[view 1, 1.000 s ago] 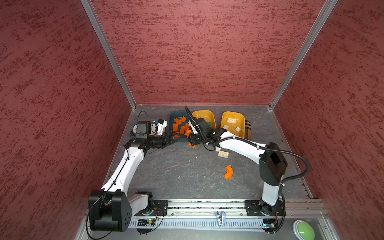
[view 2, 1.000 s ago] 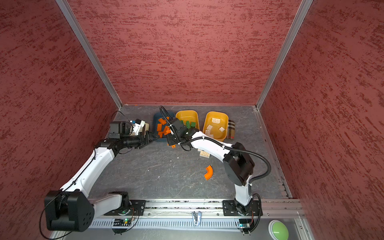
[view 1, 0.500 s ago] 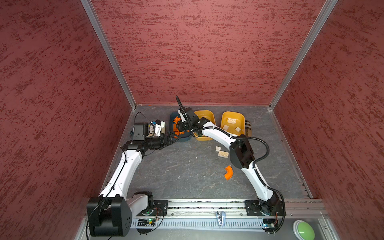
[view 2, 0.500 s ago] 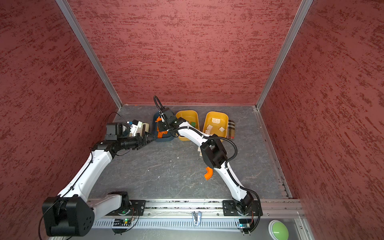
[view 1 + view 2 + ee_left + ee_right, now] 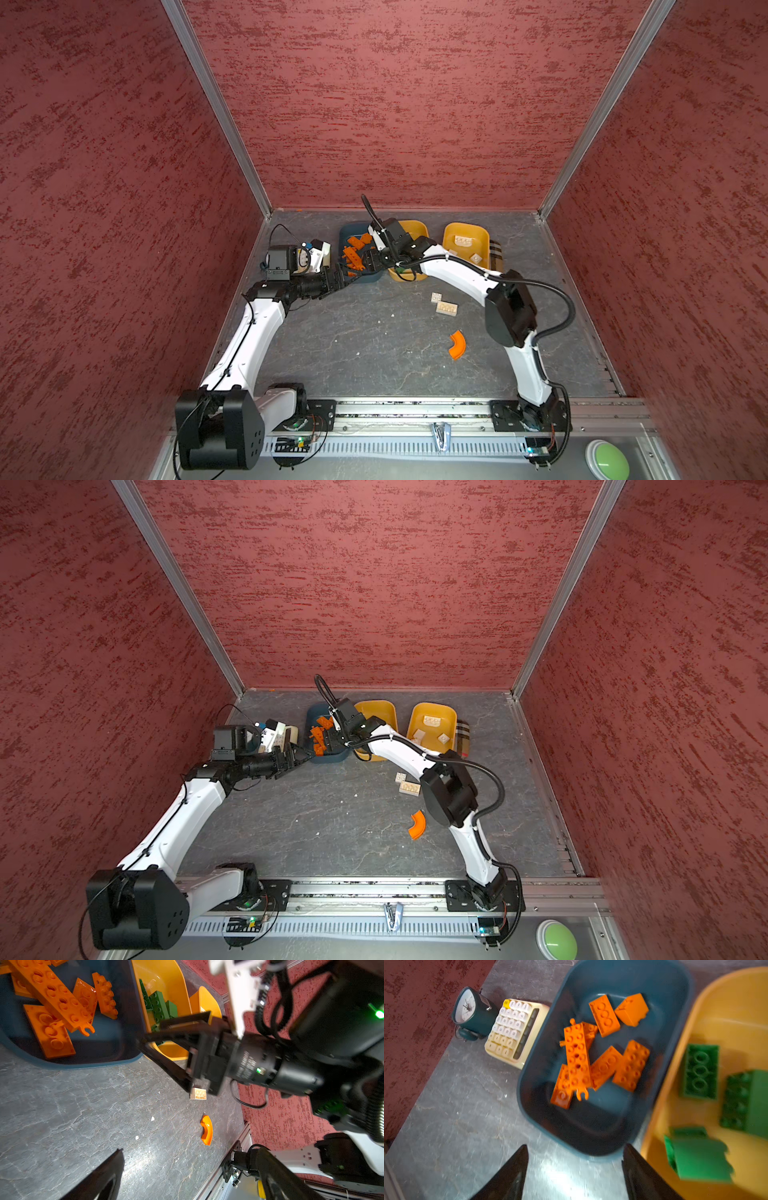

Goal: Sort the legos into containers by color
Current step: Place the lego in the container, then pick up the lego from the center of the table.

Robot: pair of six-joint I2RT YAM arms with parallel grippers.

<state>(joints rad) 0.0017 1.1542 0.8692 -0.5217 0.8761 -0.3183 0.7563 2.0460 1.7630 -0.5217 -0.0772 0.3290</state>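
On the grey table (image 5: 353,332), an orange arc (image 5: 456,344) is left unsorted, nearest the right arm. The right gripper (image 5: 575,1147) is seen open and empty.

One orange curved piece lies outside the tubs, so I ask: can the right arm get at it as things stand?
Probably yes. The orange curved piece lies alone on bare table, nothing touching it, and the right gripper is open and empty by the blue tub.

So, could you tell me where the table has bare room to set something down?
Widest bare patch: grey table between the white left arm, the orange curved brick and the front rail. Crowded: the back row, with the dark teal plastic tub, two yellow tubs, left gripper and right gripper.
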